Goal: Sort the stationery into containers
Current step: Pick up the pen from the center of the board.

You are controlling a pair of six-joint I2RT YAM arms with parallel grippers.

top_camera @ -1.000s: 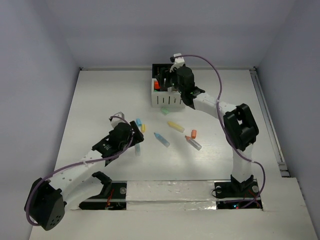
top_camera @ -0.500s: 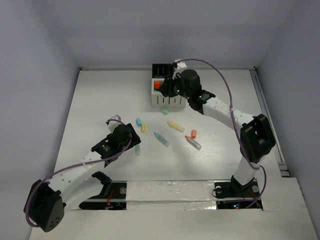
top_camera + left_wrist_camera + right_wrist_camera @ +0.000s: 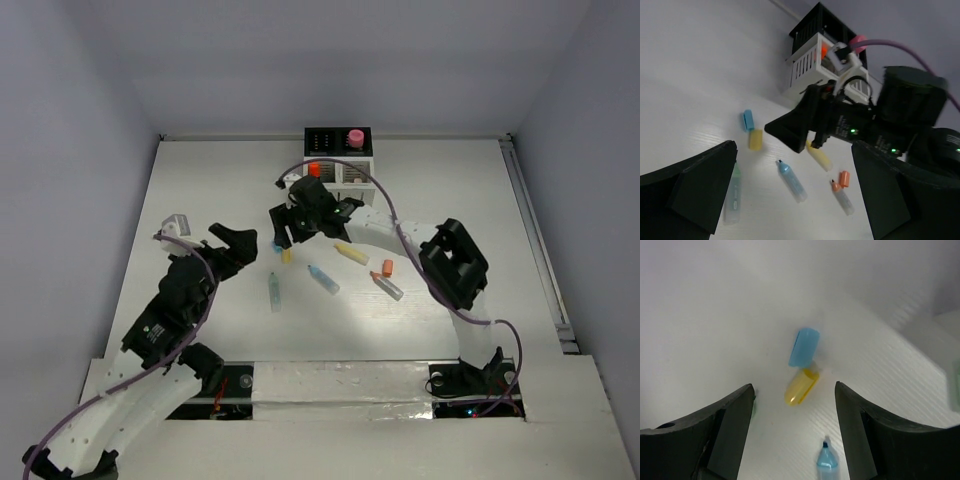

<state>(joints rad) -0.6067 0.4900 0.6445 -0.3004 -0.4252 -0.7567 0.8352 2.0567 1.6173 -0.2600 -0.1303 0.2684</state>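
The organizer [image 3: 345,178] stands at the back centre, with a pink piece [image 3: 354,136] and an orange piece [image 3: 314,170] in it. My right gripper [image 3: 287,232] is open and empty, low over a blue cap [image 3: 804,346] and a yellow cap [image 3: 801,386]. My left gripper [image 3: 240,245] is open and empty, raised left of the items. On the table lie a green highlighter [image 3: 274,291], a blue highlighter [image 3: 322,279], a yellow highlighter [image 3: 351,253], an orange cap [image 3: 388,268] and an uncapped orange highlighter [image 3: 390,288].
In the left wrist view the right arm [image 3: 900,110] hangs in front of the organizer [image 3: 807,70]. The table's raised rail [image 3: 535,230] runs along the right side. Walls close the back and both sides.
My right gripper has left the organizer and come forward-left over the blue and yellow caps; a pink piece now shows in the organizer. My left gripper has drawn back to the left, off the green highlighter.
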